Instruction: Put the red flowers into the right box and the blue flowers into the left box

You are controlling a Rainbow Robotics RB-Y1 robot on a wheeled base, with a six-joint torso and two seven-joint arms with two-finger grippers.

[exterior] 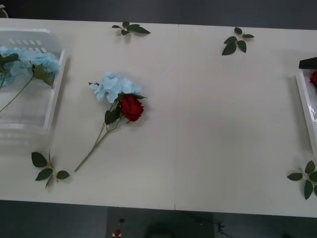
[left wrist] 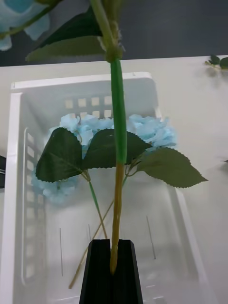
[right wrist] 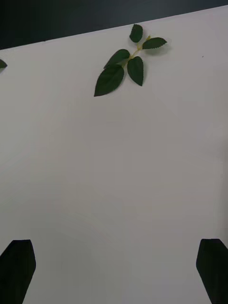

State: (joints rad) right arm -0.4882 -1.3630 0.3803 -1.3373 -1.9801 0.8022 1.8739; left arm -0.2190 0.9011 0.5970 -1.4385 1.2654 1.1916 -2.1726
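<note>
My left gripper point(left wrist: 114, 251) is shut on the green stem of a blue flower point(left wrist: 118, 142), which hangs over the left box point(left wrist: 14, 190); its pale blue head point(left wrist: 14, 14) is at the picture's edge. Two more blue flowers lie inside that box. In the front view the left box point(exterior: 53, 99) holds blue heads point(exterior: 29, 62). On the table's middle, a blue flower point(exterior: 111, 87) and a red flower point(exterior: 132, 108) lie touching, stems crossed. The right box point(exterior: 304, 99) holds a red flower point(exterior: 314, 78). My right gripper point(right wrist: 114, 270) is open above bare table.
Flowerless leaf sprigs lie at the far edge point(exterior: 131, 28), far right point(exterior: 237, 42), near left point(exterior: 48, 168) and near right point(exterior: 307, 178); one sprig point(right wrist: 126, 61) lies ahead of my right gripper. A dark shape point(exterior: 307, 63) sits behind the right box.
</note>
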